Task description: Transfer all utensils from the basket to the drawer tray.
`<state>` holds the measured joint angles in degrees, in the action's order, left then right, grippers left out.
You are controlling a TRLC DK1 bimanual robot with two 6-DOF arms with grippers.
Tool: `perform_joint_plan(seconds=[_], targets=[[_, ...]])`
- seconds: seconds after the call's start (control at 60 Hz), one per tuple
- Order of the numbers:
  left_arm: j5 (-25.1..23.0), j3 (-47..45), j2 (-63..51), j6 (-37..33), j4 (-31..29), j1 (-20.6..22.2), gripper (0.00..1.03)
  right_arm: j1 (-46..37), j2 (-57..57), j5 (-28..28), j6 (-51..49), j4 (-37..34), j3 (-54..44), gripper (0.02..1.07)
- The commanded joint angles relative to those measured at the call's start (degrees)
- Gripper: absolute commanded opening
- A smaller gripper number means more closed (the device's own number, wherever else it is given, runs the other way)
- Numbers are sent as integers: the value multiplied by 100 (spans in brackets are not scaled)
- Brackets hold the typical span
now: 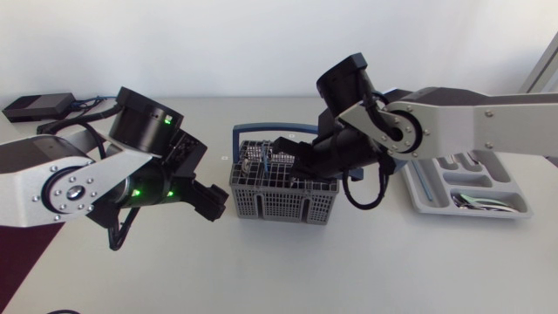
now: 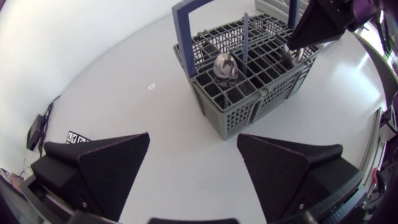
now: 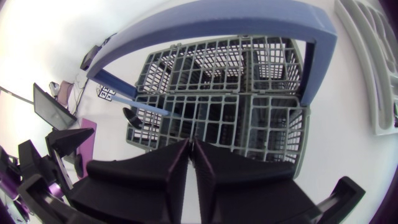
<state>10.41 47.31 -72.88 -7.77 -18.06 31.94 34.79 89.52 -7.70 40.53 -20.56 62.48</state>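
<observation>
The grey basket with a blue handle stands mid-table. It holds a metal spoon and a blue-handled utensil standing upright. My right gripper is shut, its tips just above the basket's middle compartments; I see nothing between the fingers. From the left wrist view, this right gripper dips in over the basket's far side. My left gripper is open and empty, hovering beside the basket's left end. The white drawer tray lies at the right, with a few utensils in it.
A black box with cables sits at the table's far left corner. A purple mat covers the front left. Bare table lies between the basket and the tray, and in front of the basket.
</observation>
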Motion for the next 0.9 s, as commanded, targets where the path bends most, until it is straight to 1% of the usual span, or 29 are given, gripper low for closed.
perform_joint_plan(seconds=[0.0,0.117,0.25,0.583,0.8,0.883], targets=[[31,147,-112,-93,5,-13,99,-16,128,-21,165,-45,133,8],[31,138,-121,-93,5,-13,99,-24,101,-38,157,-326,300,8],[31,103,-139,-76,22,5,99,-68,-48,-152,165,-432,379,8],[31,77,-218,-58,57,49,99,-165,-540,-636,271,-862,652,8],[31,68,-253,-58,84,75,99,-165,-945,-741,288,-1223,863,8],[31,68,-253,-58,84,84,99,-165,-1103,-935,280,-1293,898,8]])
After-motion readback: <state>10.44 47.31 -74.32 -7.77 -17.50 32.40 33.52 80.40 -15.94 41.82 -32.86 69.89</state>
